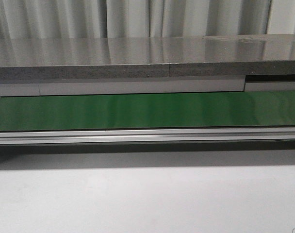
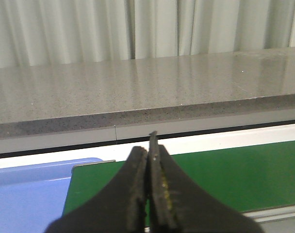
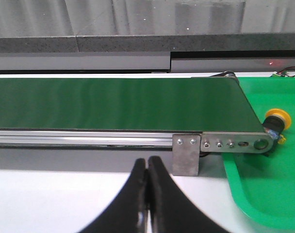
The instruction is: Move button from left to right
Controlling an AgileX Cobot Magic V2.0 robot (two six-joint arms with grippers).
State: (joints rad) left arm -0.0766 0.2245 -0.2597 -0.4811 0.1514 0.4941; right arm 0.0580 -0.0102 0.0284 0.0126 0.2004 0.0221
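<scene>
The button (image 3: 275,122) is seen lying on its side in the green tray (image 3: 264,194), just beside the belt (image 3: 118,104) end; it is judged light, stiff, best held by the black body; both the left gripper (image 2: 150,187) and right gripper (image 3: 147,194) are closed, empty; open room remains above the tray.

The conveyor belt (image 1: 147,110) is running across the worktop (image 1: 147,199), with a raised stone ledge (image 1: 138,58) lying behind it. The button (image 3: 275,121) is lying in a tray (image 3: 264,194) at the belt's right end; another tray (image 2: 26,194) is sitting at its left end.
</scene>
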